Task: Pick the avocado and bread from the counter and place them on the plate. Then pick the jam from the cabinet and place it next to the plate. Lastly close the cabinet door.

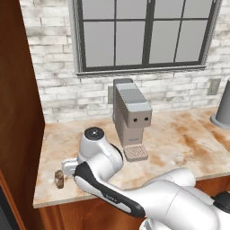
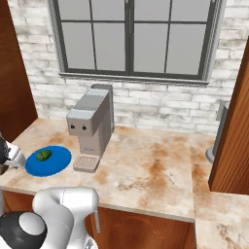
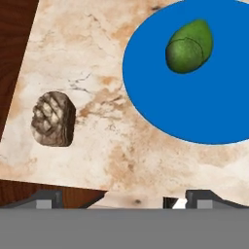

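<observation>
**Ana:** Fingers [image 3: 199,196] stood spread wide with nothing between them, didn't they? Two dark tips poked up at the bottom of the hand view, well apart.

**Ben:** Yes, spread and empty. The gripper [image 3: 124,199] hung above the counter [image 3: 97,58] near its front edge, looking down on the bread.

**Ana:** And the bread [image 3: 53,119]?

**Ben:** It sat on the bare counter, up and to the left of the fingertips in the hand view, apart from the plate [image 3: 194,112]. In the left base view the bread [image 1: 59,178] stood as a small upright lump near the counter's front edge, just beside the hand.

**Ana:** Which way did its long side run?

**Ben:** Seen from above it was a rounded oblong, slightly longer up the picture than across. I judged the hand had to shift toward that side before coming down over it.

**Ana:** The avocado [image 3: 188,46]?

**Ben:** Already lying on the plate, toward its far side, smooth, green and egg-shaped with a pointed end. The right base view showed the avocado [image 2: 44,154] on the blue disc [image 2: 56,163] too, next to the grey coffee machine [image 2: 90,129].

**Ana:** Textures?

**Ben:** The bread looked knobbly and speckled brown, the plate flat and glossy, the counter beige marble with rust veins. Rough crust should grip well, I thought.
</observation>
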